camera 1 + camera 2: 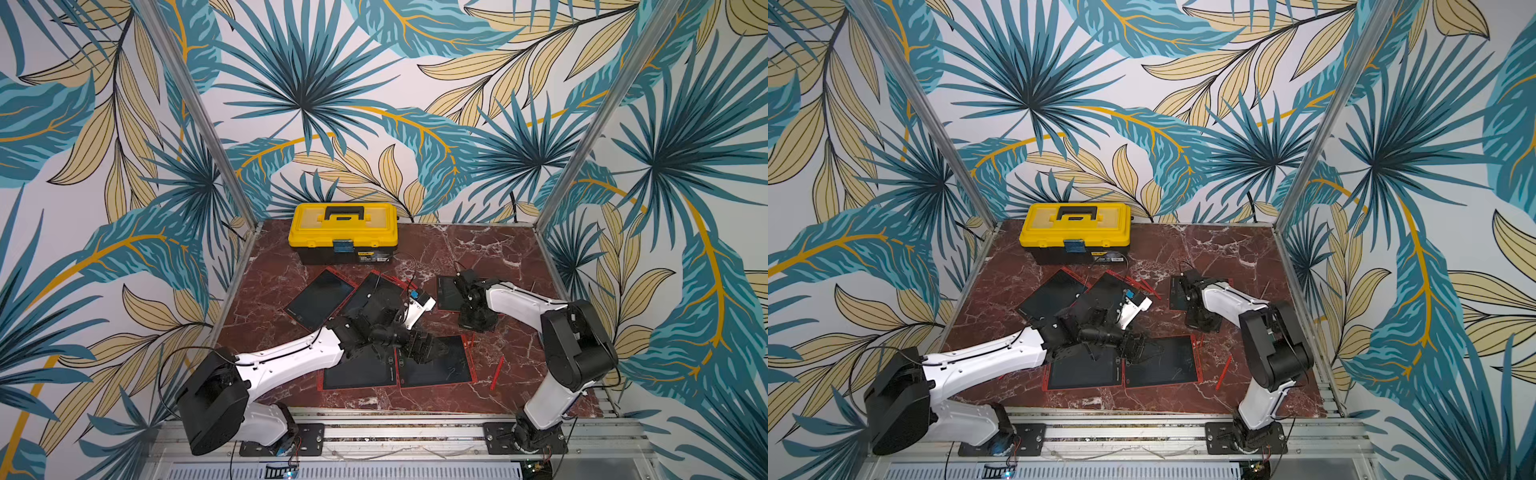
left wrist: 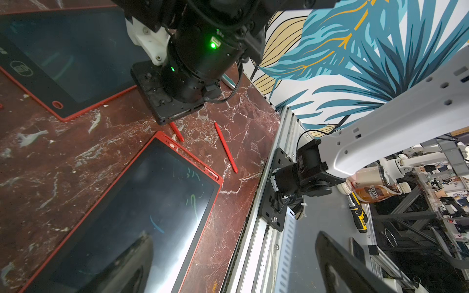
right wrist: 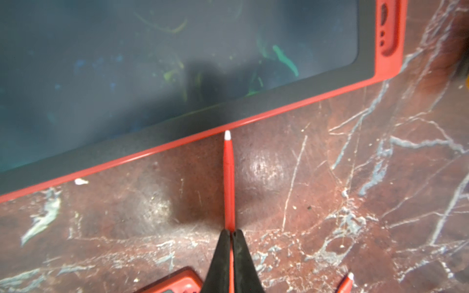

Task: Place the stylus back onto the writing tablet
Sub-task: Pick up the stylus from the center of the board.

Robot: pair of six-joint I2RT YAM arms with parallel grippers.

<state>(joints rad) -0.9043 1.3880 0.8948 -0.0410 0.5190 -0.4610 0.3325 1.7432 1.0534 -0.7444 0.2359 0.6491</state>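
My right gripper (image 3: 231, 232) is shut on a red stylus (image 3: 229, 182) low over the marble. The stylus's white tip is right at the red long edge of a dark writing tablet (image 3: 177, 63), meeting it in view. In both top views that tablet (image 1: 445, 291) (image 1: 1177, 291) lies at the right rear, partly hidden by the right gripper (image 1: 477, 322) (image 1: 1202, 324). The stylus's back end (image 2: 177, 131) sticks out under the right wrist. My left gripper (image 2: 236, 269) (image 1: 424, 347) hangs open and empty over the front right tablet (image 2: 142, 215).
A loose red stylus (image 1: 496, 372) (image 2: 225, 147) (image 3: 347, 281) lies right of the front tablets. Two tablets (image 1: 320, 299) (image 1: 357, 370) lie further left, more styluses (image 1: 1142, 286) mid-table. A yellow toolbox (image 1: 344, 232) stands at the back. The metal rail (image 2: 256, 228) marks the front edge.
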